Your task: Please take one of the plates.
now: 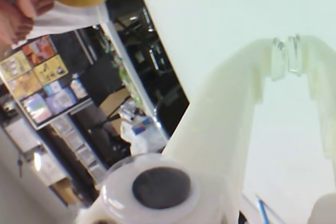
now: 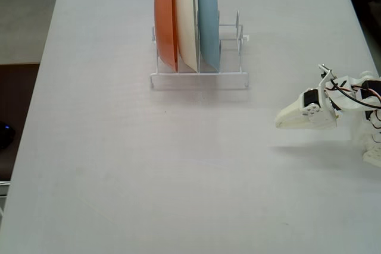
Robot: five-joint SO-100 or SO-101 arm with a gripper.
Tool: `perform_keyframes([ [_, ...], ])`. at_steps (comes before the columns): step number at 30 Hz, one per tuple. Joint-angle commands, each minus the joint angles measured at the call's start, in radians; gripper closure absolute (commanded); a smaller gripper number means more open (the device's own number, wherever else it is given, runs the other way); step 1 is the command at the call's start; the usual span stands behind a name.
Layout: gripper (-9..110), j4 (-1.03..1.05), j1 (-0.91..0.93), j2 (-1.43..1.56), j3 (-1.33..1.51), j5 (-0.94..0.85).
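Plates stand on edge in a wire rack (image 2: 199,78) at upper centre, the pale yellow plate (image 2: 187,19) slotted between orange and blue for reach, while the gripper (image 2: 286,120), narrow and empty, waits at right.

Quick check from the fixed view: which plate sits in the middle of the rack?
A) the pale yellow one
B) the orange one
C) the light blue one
A: the pale yellow plate stands upright in the rack, with the orange plate on its left and the light blue plate on its right.
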Motion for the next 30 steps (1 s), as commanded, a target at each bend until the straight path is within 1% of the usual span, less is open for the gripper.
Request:
perform_keyframes([
  [1,102,0.006,-0.003,0.014,-0.003,0.012],
  [8,102,0.052,-0.003,0.014,-0.003,0.014],
  [22,102,0.038,-0.005,0.014,-0.002,0.015],
  [30,102,0.023,-0.051,0.014,-0.002,0.032],
])
